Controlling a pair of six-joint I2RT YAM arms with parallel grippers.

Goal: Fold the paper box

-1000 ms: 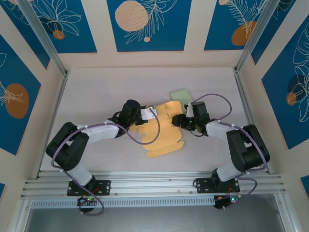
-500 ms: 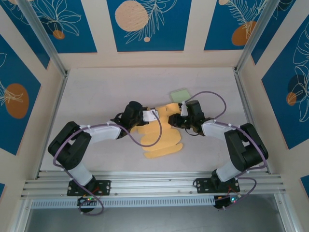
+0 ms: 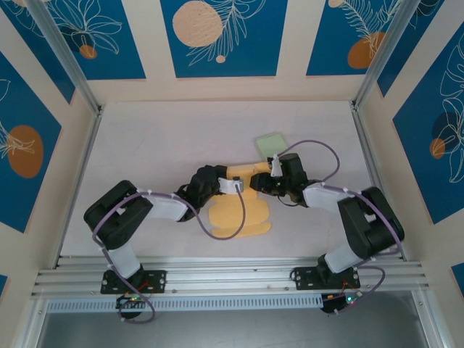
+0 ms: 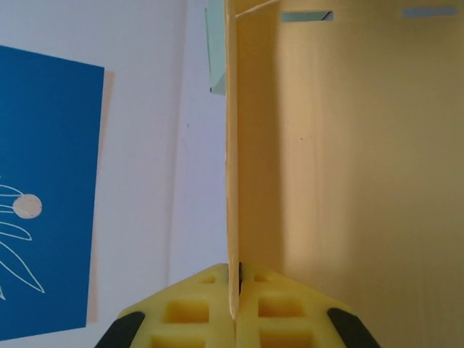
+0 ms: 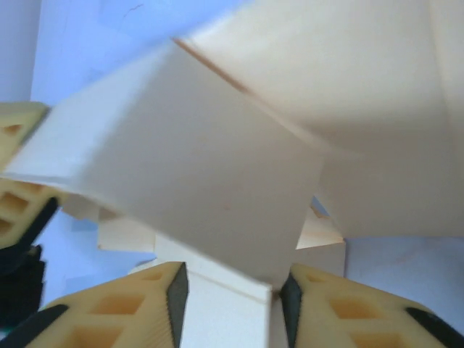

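Yellow paper box (image 3: 255, 214), partly upright

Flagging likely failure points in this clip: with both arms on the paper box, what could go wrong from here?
1. The left gripper pinches one thin wall of the paper box at its edge; a pull could tear or slip it.
2. The right gripper has its jaws apart around a flap; whether it clamps is unclear, so the flap may spring back.
3. The left arm's cable lies across the box and could drag it.
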